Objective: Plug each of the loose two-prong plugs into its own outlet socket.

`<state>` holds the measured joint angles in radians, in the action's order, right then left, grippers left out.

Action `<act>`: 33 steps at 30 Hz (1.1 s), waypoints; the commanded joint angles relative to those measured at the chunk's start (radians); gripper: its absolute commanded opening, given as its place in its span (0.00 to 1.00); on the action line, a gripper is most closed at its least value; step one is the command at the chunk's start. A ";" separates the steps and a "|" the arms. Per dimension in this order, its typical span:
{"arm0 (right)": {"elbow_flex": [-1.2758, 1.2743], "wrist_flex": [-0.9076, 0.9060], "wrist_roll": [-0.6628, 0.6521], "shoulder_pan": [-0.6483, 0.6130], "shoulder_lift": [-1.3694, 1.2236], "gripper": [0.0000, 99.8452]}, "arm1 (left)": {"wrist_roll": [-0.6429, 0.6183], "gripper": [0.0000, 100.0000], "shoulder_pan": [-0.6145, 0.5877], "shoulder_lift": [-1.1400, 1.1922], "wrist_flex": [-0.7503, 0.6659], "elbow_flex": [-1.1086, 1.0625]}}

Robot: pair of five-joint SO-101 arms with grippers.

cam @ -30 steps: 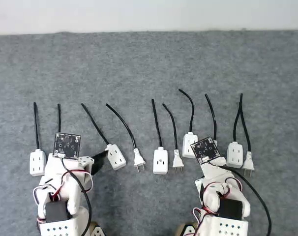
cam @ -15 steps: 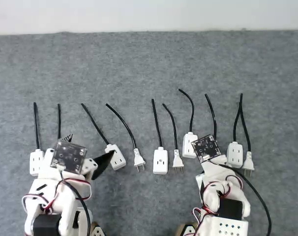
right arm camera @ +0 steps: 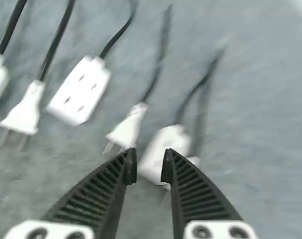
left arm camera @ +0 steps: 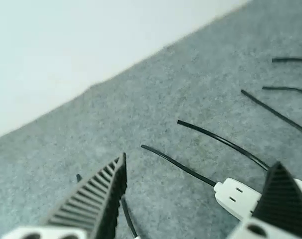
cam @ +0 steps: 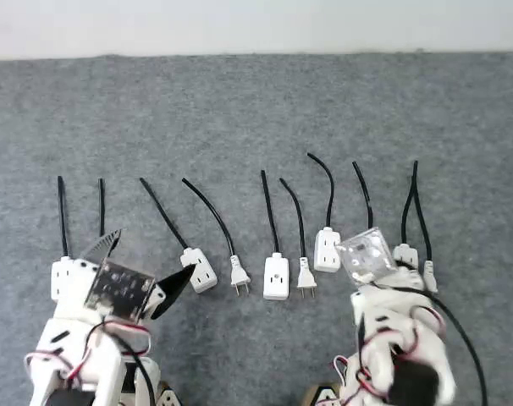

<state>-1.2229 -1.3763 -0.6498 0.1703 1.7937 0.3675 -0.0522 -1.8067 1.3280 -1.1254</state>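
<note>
Both arms have lifted back from the row: the left arm (cam: 87, 338) holds its jaws spread wide, the right arm (cam: 400, 338) barely parted and empty, so every plug (cam: 239, 275) lies unplugged

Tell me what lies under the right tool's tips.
In the right wrist view, a white outlet socket lies on the grey mat under the right tool, with a loose plug beside it. The tool covers the socket's near end.

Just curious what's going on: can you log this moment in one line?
left pincer: open, empty | right pincer: slightly open, empty, by socket | visible plugs: loose
</note>
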 commanded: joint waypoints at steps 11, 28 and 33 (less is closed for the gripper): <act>0.655 -0.147 0.078 0.058 -0.114 0.12 | 0.005 0.41 -0.077 0.532 0.203 0.756; 1.326 -0.414 0.445 -0.360 -1.222 0.32 | -0.095 0.41 -0.037 1.407 0.233 1.055; 1.324 -0.418 0.446 -0.432 -1.313 0.32 | -0.235 0.41 -0.044 1.493 0.226 1.059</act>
<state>0.0491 -1.7553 -0.2156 -0.2240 0.5125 0.2371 -0.0951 -0.3613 1.5551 -0.1158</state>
